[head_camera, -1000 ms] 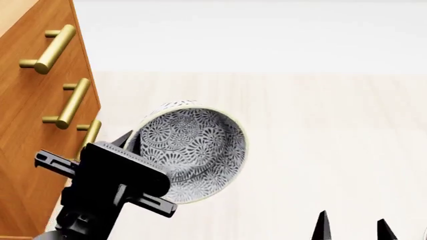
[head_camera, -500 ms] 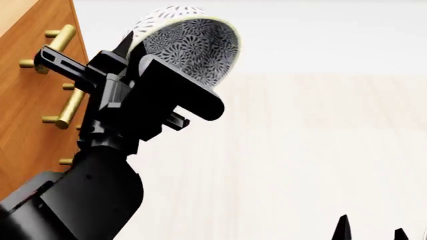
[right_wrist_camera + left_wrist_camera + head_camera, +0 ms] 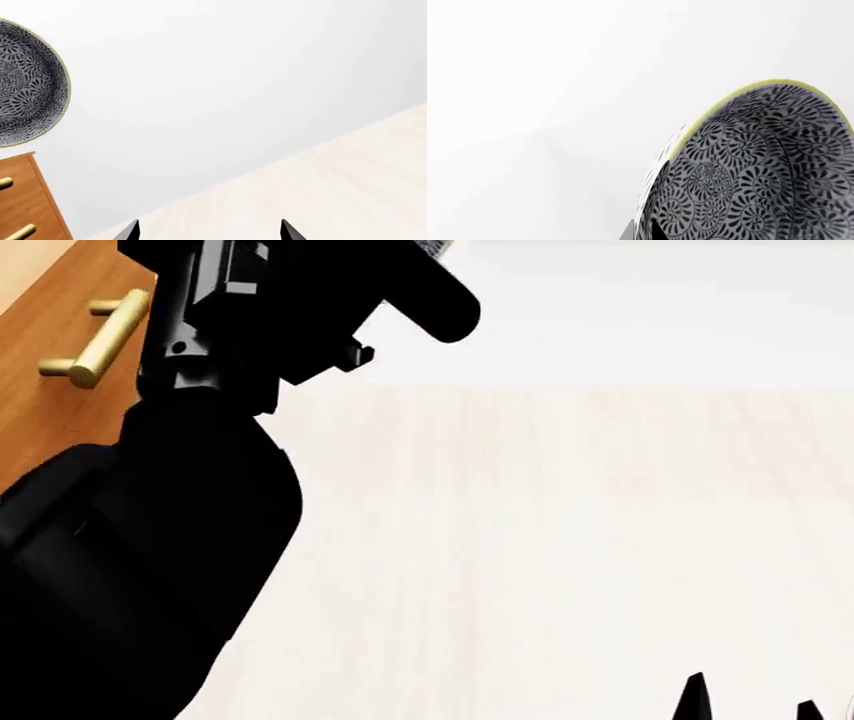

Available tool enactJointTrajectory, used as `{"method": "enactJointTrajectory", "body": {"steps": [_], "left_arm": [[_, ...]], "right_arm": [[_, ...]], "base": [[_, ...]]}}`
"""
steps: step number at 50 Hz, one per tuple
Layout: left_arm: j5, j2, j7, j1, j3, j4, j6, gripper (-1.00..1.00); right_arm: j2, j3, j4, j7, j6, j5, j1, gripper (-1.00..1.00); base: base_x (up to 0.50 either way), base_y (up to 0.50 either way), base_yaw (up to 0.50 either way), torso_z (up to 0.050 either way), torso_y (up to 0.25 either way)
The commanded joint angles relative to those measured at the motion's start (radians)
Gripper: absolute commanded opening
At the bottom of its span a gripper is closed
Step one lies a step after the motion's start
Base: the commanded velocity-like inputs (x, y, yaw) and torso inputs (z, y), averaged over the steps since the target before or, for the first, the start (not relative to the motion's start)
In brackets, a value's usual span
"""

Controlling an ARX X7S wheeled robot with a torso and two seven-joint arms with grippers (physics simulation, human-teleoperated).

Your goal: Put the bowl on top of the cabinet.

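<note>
No writing is legible on any surface. The bowl (image 3: pixel 27 82) is empty and tilted on its side, in the air just above the top edge of the cabinet (image 3: pixel 23 200), not resting on it. The left gripper's finger spacing cannot be determined; since half a second ago its arm (image 3: pixel 147 540) has risen beside the cabinet. The right gripper (image 3: pixel 210 231) stands open, holding nothing.

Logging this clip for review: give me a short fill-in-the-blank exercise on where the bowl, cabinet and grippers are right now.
1. The bowl has a grey ____ pattern inside.
2. In the right wrist view, the bowl is higher than the top of the ____.
3. The right gripper holds nothing; its jaws are ____.
4. The cabinet handle is ____-coloured.

Missing words: floral; cabinet; open; brass
</note>
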Motion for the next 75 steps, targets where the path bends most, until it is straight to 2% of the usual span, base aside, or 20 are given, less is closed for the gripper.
{"method": "enactJointTrajectory", "body": {"steps": [1,2,7,9,23,36,42,51,55,62,67,72,75], "left_arm": [[-0.012,0.012,0.05,-0.102,-0.07,0.021,-0.107,-1.0],[-0.024,0.02,0.055,-0.095,-0.113,0.018,-0.106,-1.0],[-0.042,0.011,0.079,-0.125,-0.139,-0.011,-0.099,-1.0],[-0.038,0.005,0.083,-0.145,-0.108,-0.021,-0.109,-1.0],[-0.038,0.031,0.086,-0.267,-0.127,-0.108,-0.126,-1.0],[-0.046,0.048,0.048,-0.344,-0.195,-0.211,-0.079,-1.0],[-0.075,0.066,0.047,-0.427,-0.206,-0.349,0.016,-1.0],[-0.205,0.067,-0.007,-0.519,-0.153,-0.568,0.191,-1.0],[-0.29,0.069,-0.032,-0.565,-0.095,-0.678,0.286,-1.0],[-0.648,0.07,-0.111,-0.706,0.21,-0.931,0.526,-1.0],[-0.85,0.07,-0.133,-0.756,0.4,-1.042,0.641,-1.0],[-0.952,0.07,-0.127,-0.761,0.483,-1.111,0.711,-1.0],[-0.997,0.07,-0.12,-0.764,0.495,-1.142,0.737,-1.0]], "right_arm": [[-0.002,-0.001,-0.006,-0.004,-0.001,-0.007,-0.005,1.0],[-0.003,-0.001,-0.005,-0.003,0.0,-0.008,-0.004,1.0],[-0.004,-0.001,-0.005,-0.005,0.001,-0.007,-0.003,1.0],[-0.004,0.0,-0.004,-0.005,0.002,-0.007,-0.003,1.0],[-0.005,0.003,-0.003,-0.009,0.005,-0.002,-0.002,1.0],[-0.006,0.005,-0.002,-0.012,0.009,0.0,-0.002,1.0],[-0.007,0.005,0.02,-0.027,0.022,0.027,0.014,1.0],[-0.016,0.012,0.051,-0.013,0.033,0.028,0.034,1.0],[-0.016,0.018,0.064,-0.017,0.035,0.041,0.039,1.0],[-0.019,0.027,0.072,-0.001,0.034,0.032,0.041,1.0],[-0.018,0.03,0.062,0.01,0.03,0.016,0.034,1.0],[-0.019,0.03,0.06,0.017,0.03,0.003,0.033,1.0],[-0.024,0.025,0.071,0.017,0.042,0.002,0.047,1.0]], "base": [[0.0,0.0,0.0,0.0,0.0],[0.0,0.0,0.0,0.0,0.0],[0.0,0.0,0.0,0.0,0.0],[0.0,0.0,0.0,0.0,0.0],[0.0,0.0,0.0,0.0,0.001],[0.0,0.0,0.0,0.0,0.001],[0.0,0.0,0.0,0.0,0.0],[0.0,0.0,0.0,0.0,0.0],[0.0,0.0,0.0,0.0,0.0],[0.0,0.0,0.0,0.0,0.001],[0.0,0.0,0.0,0.0,0.0],[0.0,0.0,0.0,0.0,0.0],[0.0,0.0,0.0,0.003,0.0]]}}
